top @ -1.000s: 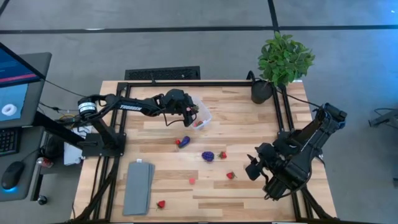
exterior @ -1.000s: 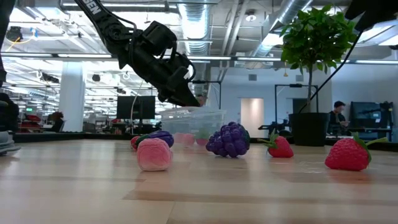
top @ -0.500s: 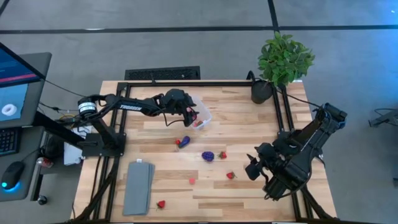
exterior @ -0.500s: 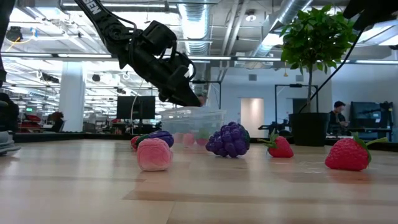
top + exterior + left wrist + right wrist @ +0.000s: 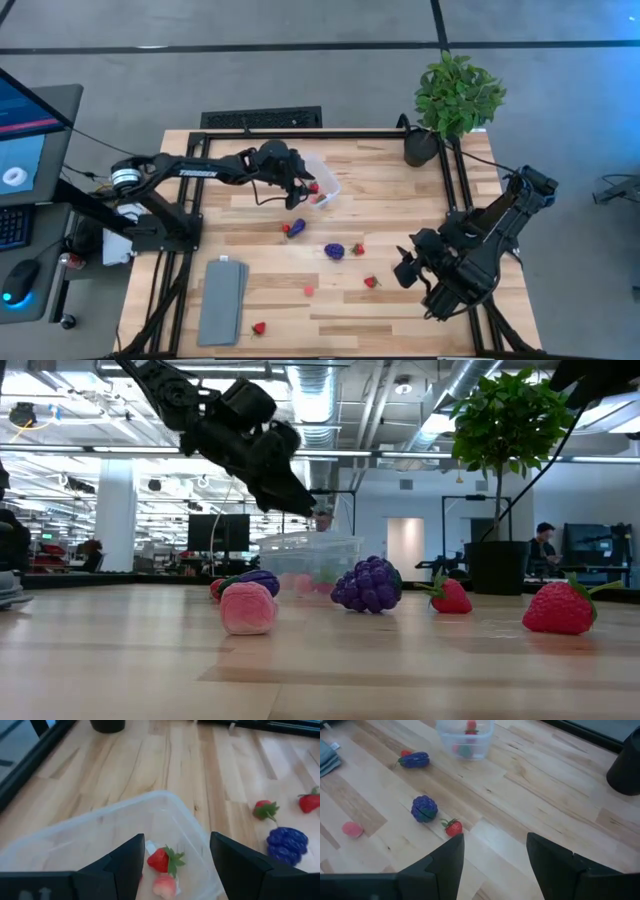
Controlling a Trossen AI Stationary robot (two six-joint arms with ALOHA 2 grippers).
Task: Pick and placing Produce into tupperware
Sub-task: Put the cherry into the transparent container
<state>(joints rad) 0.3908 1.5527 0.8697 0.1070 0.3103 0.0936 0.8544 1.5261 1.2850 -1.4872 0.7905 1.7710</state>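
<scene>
Left wrist view: left gripper (image 5: 176,857) open, empty, above tupperware (image 5: 105,832).

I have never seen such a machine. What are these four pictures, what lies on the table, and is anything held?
It is a robot with two dark arms at a wooden table. One picture looks straight down, one looks level across the table, and two come from cameras on the wrists.

The left gripper hangs open over the clear tub. It holds nothing. In the tub lie a strawberry and a pink piece.

The right gripper waits open near the table's right edge, also holding nothing.

On the table lie an eggplant, a grape cluster, more strawberries, a pink piece, a grey slab and a potted plant.
</scene>
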